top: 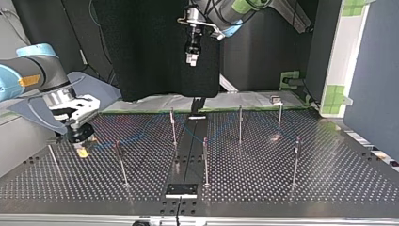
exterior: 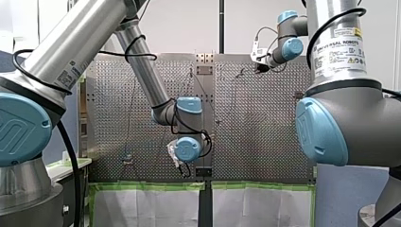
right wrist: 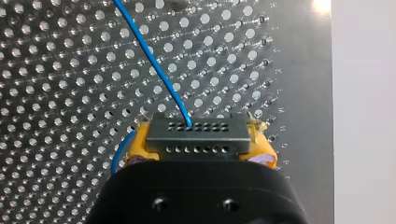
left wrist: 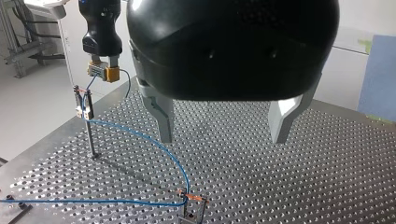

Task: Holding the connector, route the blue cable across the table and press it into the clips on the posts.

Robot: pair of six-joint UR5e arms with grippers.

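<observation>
Right hand (right wrist: 198, 145) grips connector (right wrist: 196, 133) near a post (left wrist: 89, 133).

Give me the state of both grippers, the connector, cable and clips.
left gripper: open, holding nothing.
right gripper: shut on the connector.
connector: gripped between yellow pads.
blue cable: slack, curving between the clips.
clip near right gripper: cable runs through it.
clip under left gripper: cable bends at it.

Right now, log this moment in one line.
right claw: shut on connector | left claw: open, empty | blue cable: via two post clips
</observation>
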